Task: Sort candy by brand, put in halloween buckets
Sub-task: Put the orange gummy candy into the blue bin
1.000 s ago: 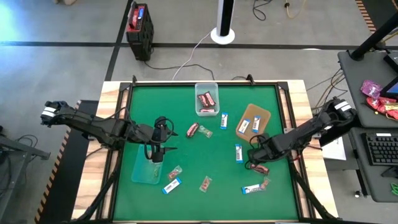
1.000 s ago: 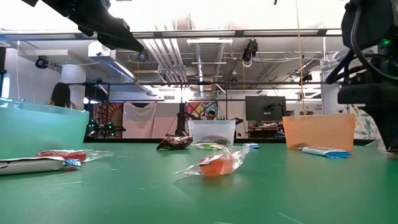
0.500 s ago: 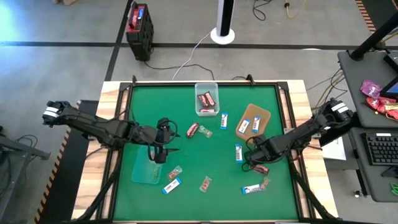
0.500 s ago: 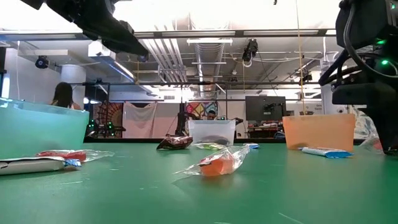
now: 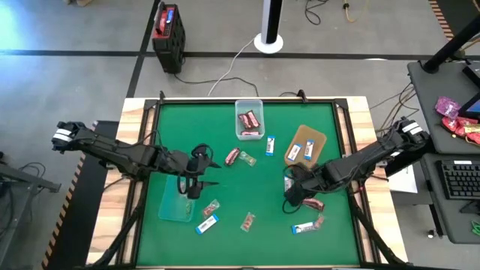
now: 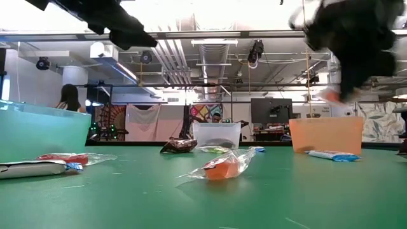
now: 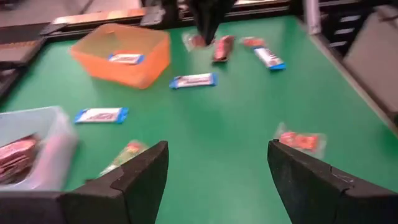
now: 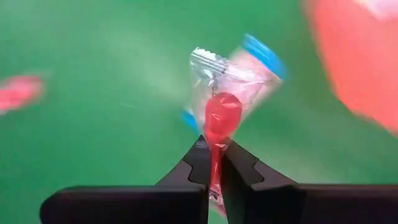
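My right gripper [image 5: 291, 193] hangs over the table's right half, shut on a clear-pinkish candy [image 8: 224, 112] with a red piece inside. In the low view that gripper [image 6: 348, 44] is a blur high above the table. My left gripper [image 5: 198, 177] stands open over the far end of the teal tub [image 5: 177, 204], with nothing between its fingers. The clear tub [image 5: 249, 118] at the far middle holds dark red candies. The brown tray [image 5: 305, 144] holds two blue-and-white candies. More candies lie loose on the green table. My right gripper pinches one end of the candy's clear wrapper [image 8: 216, 146] between its two fingertips. The fingers come from above, pointing down at the table. The candy sticks out beyond the fingertips, lifted clear of the table.
Loose candies lie near the right gripper: a blue-and-white one [image 5: 288, 184], a dark red one [image 5: 315, 203], another blue-and-white one [image 5: 304, 228]. Others lie by the teal tub [image 5: 211, 208] and near the middle [image 5: 232, 156]. A person [image 6: 67, 98] stands in the room behind.
My right gripper has shut on the clear-pinkish candy, risen from the table and gone toward the table's left edge. The candy is now lifted clear of the table.
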